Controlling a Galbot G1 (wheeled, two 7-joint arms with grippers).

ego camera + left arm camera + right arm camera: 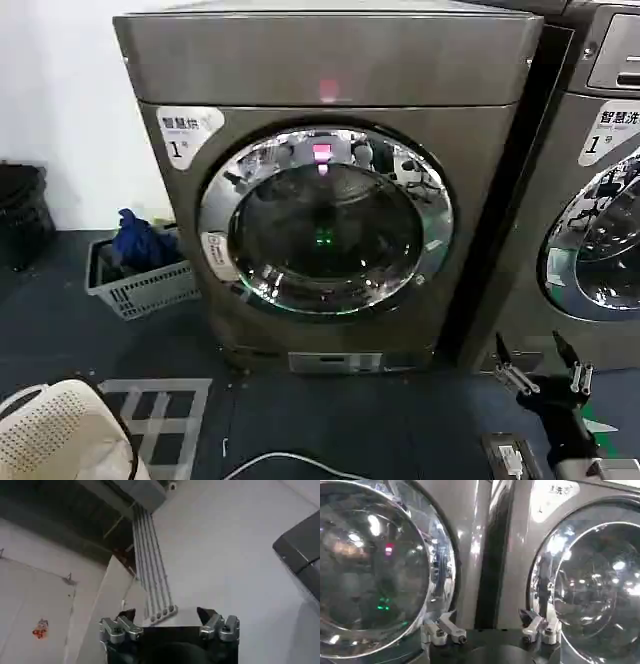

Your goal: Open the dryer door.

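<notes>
Fingers spread, right gripper (540, 366) low; basket (140, 285) holds blue cloth (138, 240).

The dryer (330, 190) bears a white corner sticker (186, 133) with Chinese characters, seemingly "智慧烘", and "1"

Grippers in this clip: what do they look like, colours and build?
Both match: a black body carrying two silver metal finger mounts with visible screws, ending in short black pointed fingers. The right gripper sits on a black wrist above a grey arm segment. The left gripper shows the same silver-and-black build.
</notes>
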